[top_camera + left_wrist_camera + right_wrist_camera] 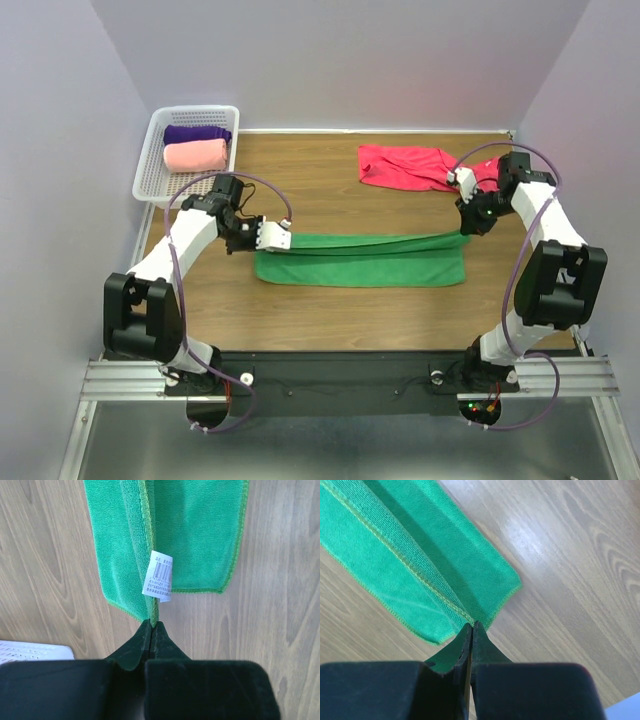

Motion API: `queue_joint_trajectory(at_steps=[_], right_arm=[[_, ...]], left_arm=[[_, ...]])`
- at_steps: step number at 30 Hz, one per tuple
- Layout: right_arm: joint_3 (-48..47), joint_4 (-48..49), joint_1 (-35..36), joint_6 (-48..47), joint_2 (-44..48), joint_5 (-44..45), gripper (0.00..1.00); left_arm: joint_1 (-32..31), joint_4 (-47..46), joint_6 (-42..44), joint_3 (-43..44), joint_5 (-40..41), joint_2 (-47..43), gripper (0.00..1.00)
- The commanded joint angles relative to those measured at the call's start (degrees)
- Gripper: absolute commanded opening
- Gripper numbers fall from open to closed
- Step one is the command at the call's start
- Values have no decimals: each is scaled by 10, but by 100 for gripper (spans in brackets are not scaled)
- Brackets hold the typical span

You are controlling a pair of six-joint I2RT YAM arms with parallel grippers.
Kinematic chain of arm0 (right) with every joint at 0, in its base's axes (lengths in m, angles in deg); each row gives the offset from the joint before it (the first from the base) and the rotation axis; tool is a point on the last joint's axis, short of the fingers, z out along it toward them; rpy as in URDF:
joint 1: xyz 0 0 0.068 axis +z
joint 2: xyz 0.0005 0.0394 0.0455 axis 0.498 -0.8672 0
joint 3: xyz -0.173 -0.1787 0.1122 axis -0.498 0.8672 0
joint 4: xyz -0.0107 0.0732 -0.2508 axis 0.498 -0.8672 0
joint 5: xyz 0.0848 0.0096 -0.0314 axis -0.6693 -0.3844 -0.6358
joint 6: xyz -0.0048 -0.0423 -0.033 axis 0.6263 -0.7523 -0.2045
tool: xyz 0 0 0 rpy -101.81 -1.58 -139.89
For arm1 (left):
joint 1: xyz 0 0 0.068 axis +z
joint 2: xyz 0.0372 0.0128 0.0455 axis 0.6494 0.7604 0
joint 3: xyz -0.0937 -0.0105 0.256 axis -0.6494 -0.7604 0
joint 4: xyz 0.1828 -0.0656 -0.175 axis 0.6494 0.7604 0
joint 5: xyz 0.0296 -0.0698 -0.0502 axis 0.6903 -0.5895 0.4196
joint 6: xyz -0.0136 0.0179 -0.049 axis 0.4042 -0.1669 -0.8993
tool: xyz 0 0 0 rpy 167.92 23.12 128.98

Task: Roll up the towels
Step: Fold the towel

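A green towel lies stretched across the middle of the table, its far long edge lifted between both grippers. My left gripper is shut on the towel's left corner, beside a white barcode label. At the other end my right gripper is shut on the right corner of the green towel. A crimson towel lies crumpled at the back right. Rolled purple and salmon-pink towels sit in the basket.
The white mesh basket stands at the back left corner, its edge showing in the left wrist view. Walls close the table on three sides. Bare wood lies in front of the green towel.
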Motion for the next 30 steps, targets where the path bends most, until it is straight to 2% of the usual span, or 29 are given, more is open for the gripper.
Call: queue_joint_trajectory(at_steps=[1,13,25,28,29,30], right_arm=[[17,-2,-4,-30,31,10,1],[66,-1,-4,-44,31,15,1],[126,-7,-4,-77,52,27,1],[134,-11,-4,-83,55,28,6],[135,-11,-4,-85,56,29,13],[137,-13,-4,-86,60,30,15]], left_arm=[[-4,37,2,-6,13,-30,0],[-22,-7,-17,-57,22,-13,0],[-38,-18,-25,-63,22,4,0],[-42,-16,-24,-64,20,3,6],[-43,-15,-24,-64,20,2,11],[-43,-14,-23,-65,19,0,15]])
